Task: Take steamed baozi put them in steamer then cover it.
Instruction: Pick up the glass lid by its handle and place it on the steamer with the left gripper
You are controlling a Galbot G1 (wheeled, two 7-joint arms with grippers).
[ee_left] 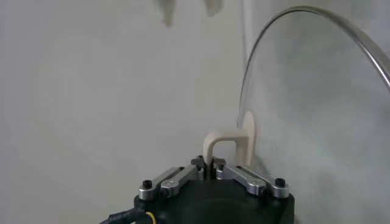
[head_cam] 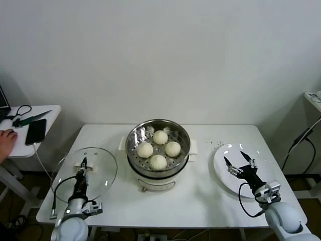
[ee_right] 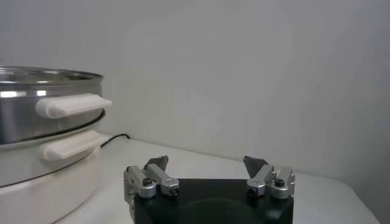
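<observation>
Several cream-white baozi (head_cam: 159,149) sit in the shiny steel steamer (head_cam: 133,136) on its white pot base at the table's middle. The clear glass cover (head_cam: 103,173) is at the front left of the table. My left gripper (head_cam: 83,166) is shut on the cover's white bar handle (ee_left: 226,143), and in the left wrist view the glass disc (ee_left: 317,103) stands on edge beside the gripper (ee_left: 211,168). My right gripper (head_cam: 239,159) is open and empty over the white plate (head_cam: 224,173) at the right; in the right wrist view it (ee_right: 207,165) faces the white wall, with the steamer off to the left.
A side table (head_cam: 22,145) at the far left holds a phone (head_cam: 35,131), cables and a person's hand (head_cam: 6,136). A cable (head_cam: 301,138) hangs at the far right. A white wall stands behind the table.
</observation>
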